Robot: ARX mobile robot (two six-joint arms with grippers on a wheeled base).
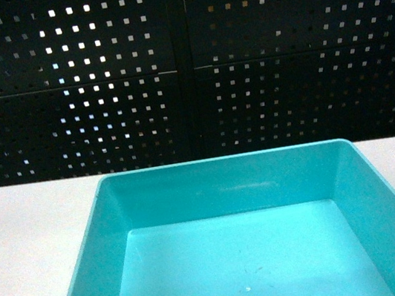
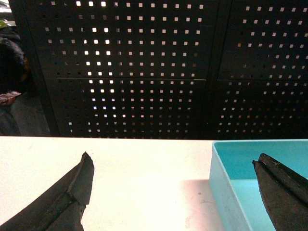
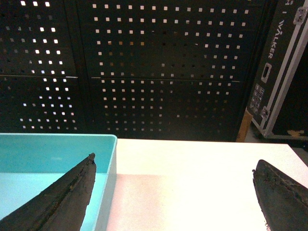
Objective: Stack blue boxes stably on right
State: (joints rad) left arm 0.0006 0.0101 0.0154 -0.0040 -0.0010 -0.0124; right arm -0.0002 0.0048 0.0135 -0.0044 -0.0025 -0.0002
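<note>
One pale turquoise blue box [image 1: 226, 188] sits on the white table, low and centred in the head view, with nothing inside it. Neither gripper shows in the head view. In the left wrist view my left gripper [image 2: 170, 158] is open; its right finger [image 2: 281, 192] hangs over the inside of the blue box [image 2: 240, 159] and its left finger [image 2: 67, 197] over bare table, so the box's left wall lies between them. My right gripper [image 3: 173, 162] is open as well, straddling the right wall of the blue box [image 3: 48, 154].
The white table [image 1: 25, 243] runs left and right of the box. A black perforated panel [image 1: 183, 60] stands right behind the table's far edge. A black flight case [image 3: 281, 72] leans at the far right, beyond the table corner.
</note>
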